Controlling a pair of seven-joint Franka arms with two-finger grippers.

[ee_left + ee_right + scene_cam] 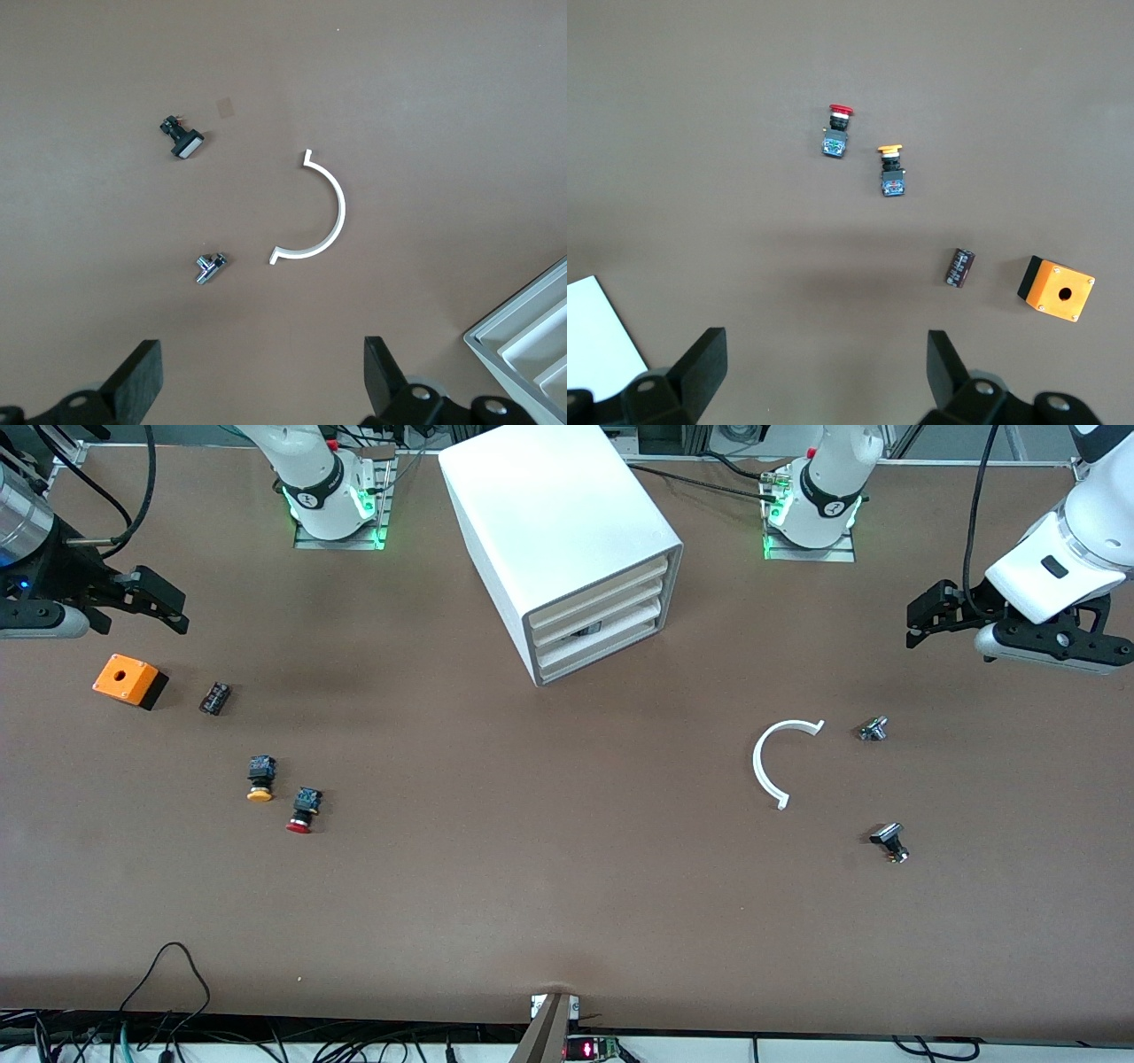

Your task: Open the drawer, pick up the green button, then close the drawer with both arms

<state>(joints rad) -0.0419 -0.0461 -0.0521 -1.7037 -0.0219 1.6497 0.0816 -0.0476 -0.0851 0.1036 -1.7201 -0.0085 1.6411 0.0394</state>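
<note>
Brown table (567, 886), unlabelled white cabinet (558, 531), drawers closed

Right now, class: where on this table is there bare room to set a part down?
Bare table stretches between the red button and the white curved piece, nearer the camera than the cabinet. Crowded: around the yellow button and orange box.

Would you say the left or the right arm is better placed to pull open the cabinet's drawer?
Probably left. The left gripper hangs open toward the end that the cabinet fronts face; its wrist view shows them. The right gripper, also open, is at the other end.
</note>
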